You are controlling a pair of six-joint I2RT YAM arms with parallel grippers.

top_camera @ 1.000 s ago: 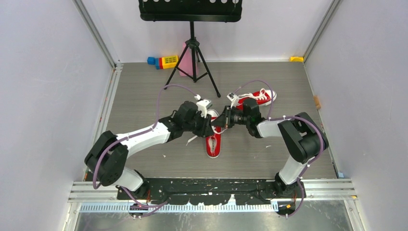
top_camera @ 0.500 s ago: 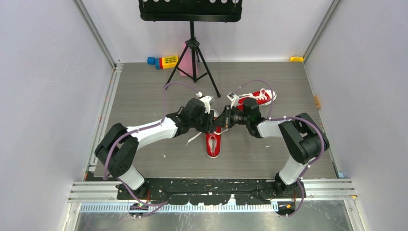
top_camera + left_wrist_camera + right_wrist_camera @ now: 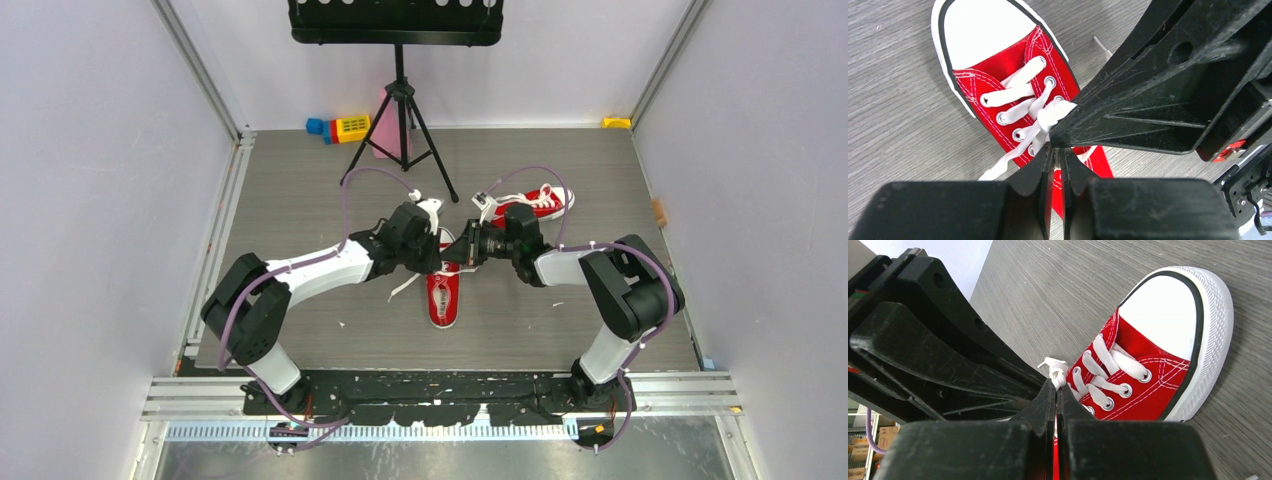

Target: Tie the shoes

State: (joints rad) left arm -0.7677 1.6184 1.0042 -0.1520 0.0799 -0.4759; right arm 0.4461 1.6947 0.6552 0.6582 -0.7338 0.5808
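The near red shoe (image 3: 443, 298) lies mid-floor, its white toe cap (image 3: 983, 30) away from the arms' bases. The second shoe (image 3: 540, 202) lies behind my right arm, its laces loose. My left gripper (image 3: 438, 263) and right gripper (image 3: 459, 257) meet tip to tip over the near shoe's laces. In the left wrist view my left gripper (image 3: 1058, 151) is nearly shut just under a bunched white lace (image 3: 1050, 117), beside the right gripper's finger (image 3: 1148, 100). In the right wrist view my right gripper (image 3: 1055, 387) is shut just below the lace bunch (image 3: 1057, 371). A loose lace end (image 3: 402, 288) trails left.
A black music stand's tripod (image 3: 402, 130) stands at the back, one leg reaching close to the shoes. Coloured toy blocks (image 3: 340, 127) and a pink object (image 3: 385, 135) lie at the back wall, a yellow piece (image 3: 617, 122) in the far right corner. White walls close both sides.
My left arm has shifted slightly, keeping its gripper tight against the right gripper. The right gripper and both shoes have hardly moved.
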